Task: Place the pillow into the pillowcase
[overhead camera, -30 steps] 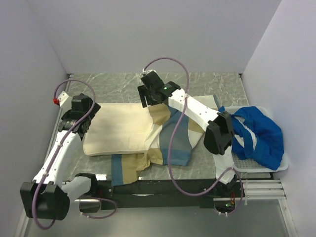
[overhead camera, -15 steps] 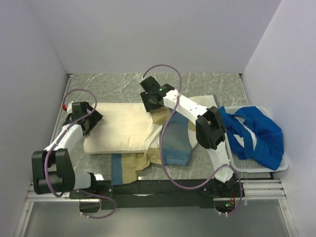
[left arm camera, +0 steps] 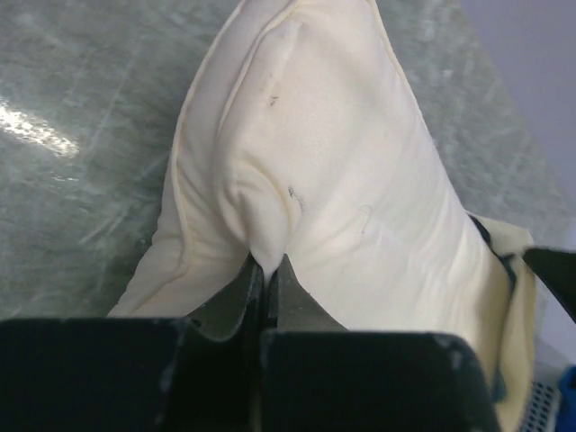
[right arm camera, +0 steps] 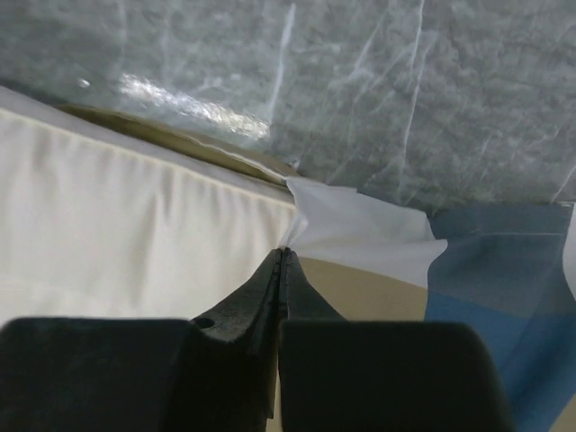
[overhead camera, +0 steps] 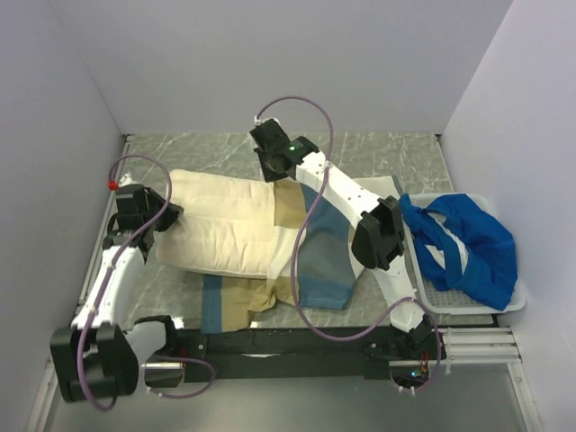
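The cream pillow (overhead camera: 225,225) lies on the left half of the marble table, its right end tucked into the mouth of the tan, slate-blue and white pillowcase (overhead camera: 319,261). My left gripper (overhead camera: 162,216) is at the pillow's left end, shut on a pinched fold of the pillow (left arm camera: 333,162), with its tips (left arm camera: 268,268) buried in the cream fabric. My right gripper (overhead camera: 270,173) is at the far edge of the pillowcase mouth. It (right arm camera: 284,256) is shut on a peak of the pillowcase's white block (right arm camera: 360,238), right beside the pillow (right arm camera: 135,234).
A white basket (overhead camera: 432,301) holding a royal-blue cloth (overhead camera: 472,247) stands at the right edge of the table. Grey walls close in the left, back and right. A small red part (overhead camera: 112,184) sits by the left wall. Bare marble (overhead camera: 207,153) shows behind the pillow.
Both grippers have shut from open. The left one pinched the pillow's left end, which now bulges up. The right one moved toward the back and took the pillowcase's edge.
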Controlling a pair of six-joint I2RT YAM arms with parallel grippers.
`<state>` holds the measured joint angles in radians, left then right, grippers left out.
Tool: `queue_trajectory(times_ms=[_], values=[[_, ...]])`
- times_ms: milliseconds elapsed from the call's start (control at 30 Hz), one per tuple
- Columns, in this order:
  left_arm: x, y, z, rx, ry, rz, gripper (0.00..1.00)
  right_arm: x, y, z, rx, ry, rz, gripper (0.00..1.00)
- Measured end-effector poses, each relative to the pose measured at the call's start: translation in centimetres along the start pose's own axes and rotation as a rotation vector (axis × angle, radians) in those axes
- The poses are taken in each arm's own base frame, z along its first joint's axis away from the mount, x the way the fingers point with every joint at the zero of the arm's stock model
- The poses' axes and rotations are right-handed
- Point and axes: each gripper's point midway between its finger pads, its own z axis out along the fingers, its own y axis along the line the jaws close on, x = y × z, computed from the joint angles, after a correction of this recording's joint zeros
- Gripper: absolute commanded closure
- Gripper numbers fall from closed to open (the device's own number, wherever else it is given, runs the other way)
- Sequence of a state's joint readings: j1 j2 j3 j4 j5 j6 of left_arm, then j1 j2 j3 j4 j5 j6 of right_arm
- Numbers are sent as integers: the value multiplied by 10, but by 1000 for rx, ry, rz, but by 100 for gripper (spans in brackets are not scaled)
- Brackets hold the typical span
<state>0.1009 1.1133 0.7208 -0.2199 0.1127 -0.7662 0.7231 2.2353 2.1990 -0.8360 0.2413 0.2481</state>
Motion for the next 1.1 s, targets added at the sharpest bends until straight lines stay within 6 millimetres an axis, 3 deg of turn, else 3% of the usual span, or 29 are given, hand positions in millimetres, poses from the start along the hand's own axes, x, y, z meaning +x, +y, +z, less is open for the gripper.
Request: queue_trajectory(times_ms=[167, 300, 400, 533, 567, 633, 667, 767, 800, 833, 933, 1100], values=[[-4, -27, -40, 135, -57, 3, 99, -21, 24, -28, -45, -57, 9, 100], [-1, -41, -56, 193, -87, -20, 99, -39, 72, -70, -128, -133, -12, 100], [3, -49, -56, 204, -89, -29, 99, -32, 116, -96, -192, -167, -55, 100], [9, -34, -42, 136, -84, -84, 99, -16, 142, -101, -236, -144, -86, 100], [11, -26, -38, 114, -87, -105, 99, -13, 144, -98, -246, -134, -81, 85], [16, -6, -30, 69, -89, -163, 99, -11, 139, -88, -254, -114, -61, 60], [19, 6, -26, 45, -84, -203, 98, -11, 134, -81, -253, -101, -49, 38], [28, 33, -16, -23, -52, -279, 65, -14, 118, -67, -225, -89, -32, 20], [28, 38, -13, -42, -46, -290, 37, -15, 111, -65, -206, -88, -34, 18], [28, 41, -10, -55, -46, -289, 30, -16, 105, -63, -191, -92, -32, 16], [21, 39, -12, -51, -56, -261, 19, 2, 86, -69, -134, -73, -40, 9], [-8, 19, -27, -7, -134, -173, 13, 80, 28, -114, -49, -31, -26, 2]])
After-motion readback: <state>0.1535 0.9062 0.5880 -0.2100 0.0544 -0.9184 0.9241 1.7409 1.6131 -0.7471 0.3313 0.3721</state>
